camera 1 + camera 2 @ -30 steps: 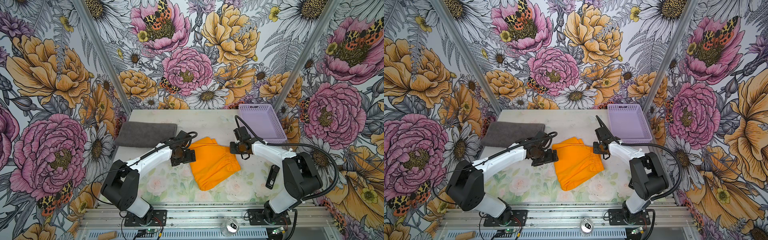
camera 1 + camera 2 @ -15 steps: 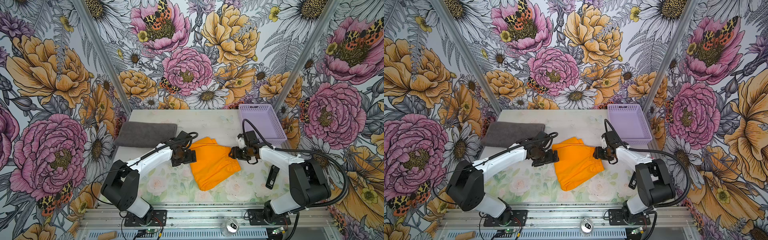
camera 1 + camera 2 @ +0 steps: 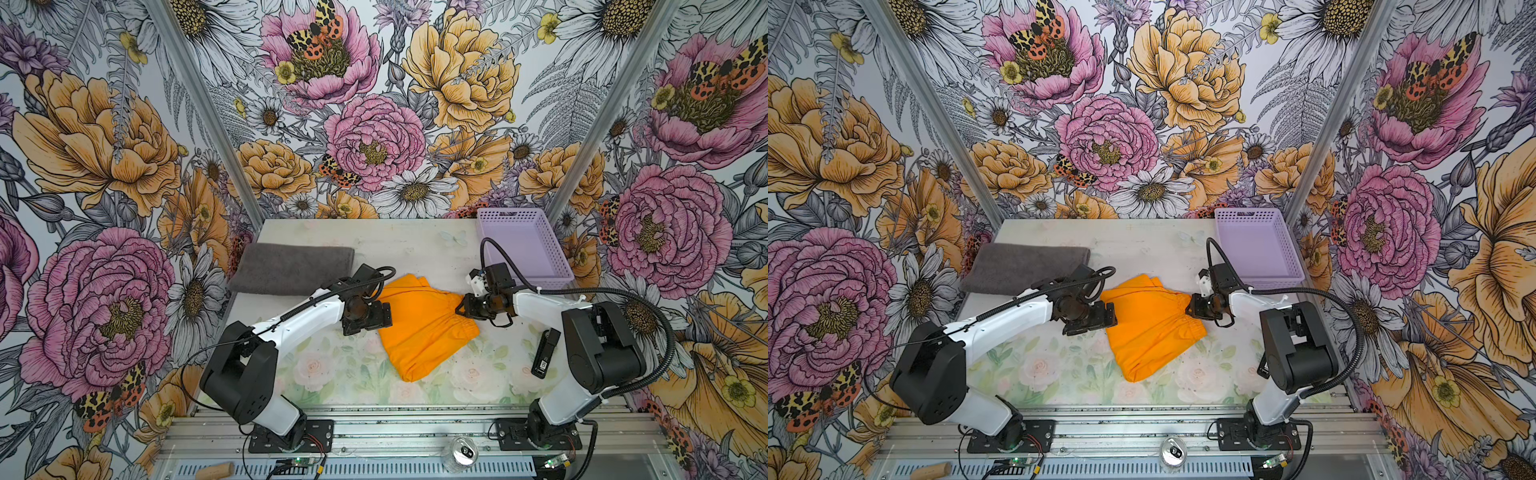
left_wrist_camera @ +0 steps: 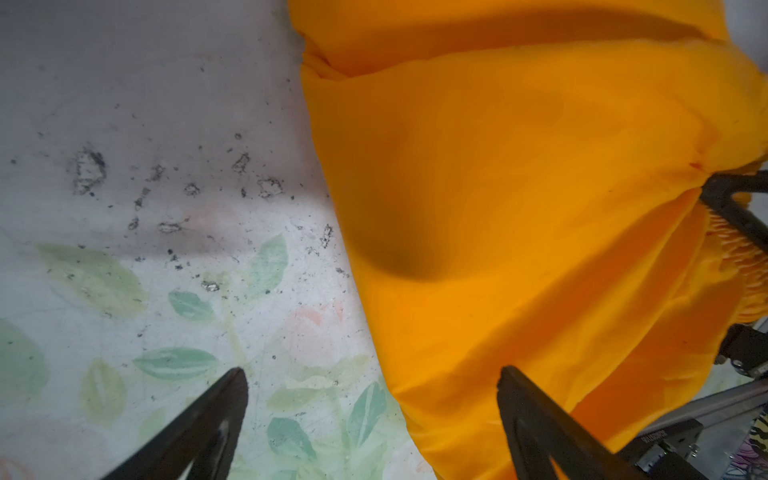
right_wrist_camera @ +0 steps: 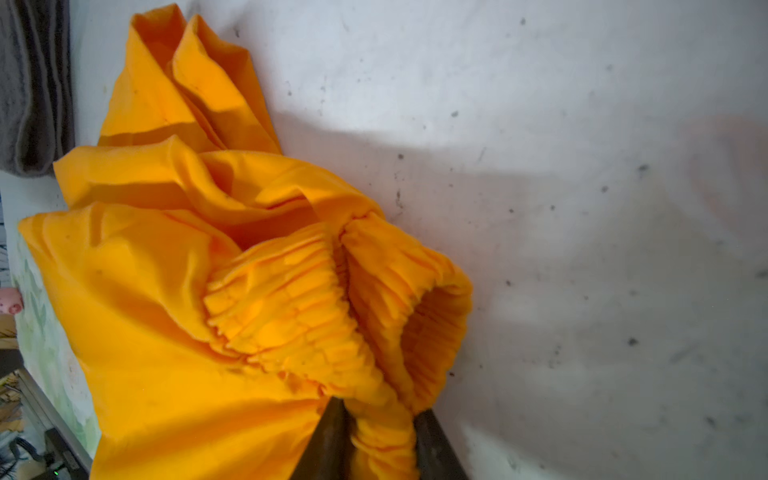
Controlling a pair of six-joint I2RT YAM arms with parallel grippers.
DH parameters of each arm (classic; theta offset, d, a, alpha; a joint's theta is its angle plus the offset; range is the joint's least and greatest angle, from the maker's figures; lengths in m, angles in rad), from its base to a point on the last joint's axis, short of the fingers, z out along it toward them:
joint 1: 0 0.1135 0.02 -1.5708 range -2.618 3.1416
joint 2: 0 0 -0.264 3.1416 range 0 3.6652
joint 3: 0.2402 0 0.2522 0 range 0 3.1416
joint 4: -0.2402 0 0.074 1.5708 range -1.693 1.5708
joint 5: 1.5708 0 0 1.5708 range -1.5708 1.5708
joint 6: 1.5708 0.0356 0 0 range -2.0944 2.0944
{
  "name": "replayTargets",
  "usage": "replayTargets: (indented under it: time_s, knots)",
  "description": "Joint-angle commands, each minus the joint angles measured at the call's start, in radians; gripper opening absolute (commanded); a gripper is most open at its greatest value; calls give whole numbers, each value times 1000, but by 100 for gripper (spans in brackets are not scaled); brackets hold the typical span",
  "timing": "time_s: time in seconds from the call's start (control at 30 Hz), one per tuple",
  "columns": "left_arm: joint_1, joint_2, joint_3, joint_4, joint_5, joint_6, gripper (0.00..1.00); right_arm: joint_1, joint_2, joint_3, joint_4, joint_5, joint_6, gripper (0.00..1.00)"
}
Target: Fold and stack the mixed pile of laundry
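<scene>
The orange shorts [image 3: 424, 328] [image 3: 1150, 332] lie folded in the middle of the table. My right gripper [image 3: 461, 309] [image 5: 380, 411] is shut on their gathered elastic waistband [image 5: 291, 307] at the right edge. The waistband bunches up between the fingers. My left gripper [image 3: 386, 316] [image 4: 372, 374] stands open at the shorts' left edge. One of its fingers is over the orange cloth [image 4: 519, 208] and the other over bare table, with nothing held. The dark grey towel [image 3: 291, 268] [image 3: 1025, 268] [image 5: 29, 83] lies folded at the back left, apart from both grippers.
A lavender perforated basket [image 3: 519, 245] [image 3: 1258, 245] stands at the back right, just behind the right arm. A small black device [image 3: 544, 353] lies on the table next to the right arm's base. A can [image 3: 461, 451] sits on the front rail.
My right gripper has come down along the shorts' right edge and closed on the waistband. The left arm has not moved.
</scene>
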Motion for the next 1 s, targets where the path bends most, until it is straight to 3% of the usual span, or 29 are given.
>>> replayTargets:
  time_s: [0.0,0.07,0.5,0.77,0.97]
  knots:
    - [3,-23,-5,17,5,1,95,0,-10,26,28,-34,-13,4]
    - [2,-19,-2,17,7,4,95,-1,-30,30,20,-45,-14,0]
    - [9,-18,-3,19,10,9,95,24,-163,207,-189,-72,-78,0]
    - [12,-15,-3,18,13,13,95,51,-1,347,-213,-57,-143,0]
    - [13,-34,-20,17,17,9,95,37,117,351,-230,-22,-161,0]
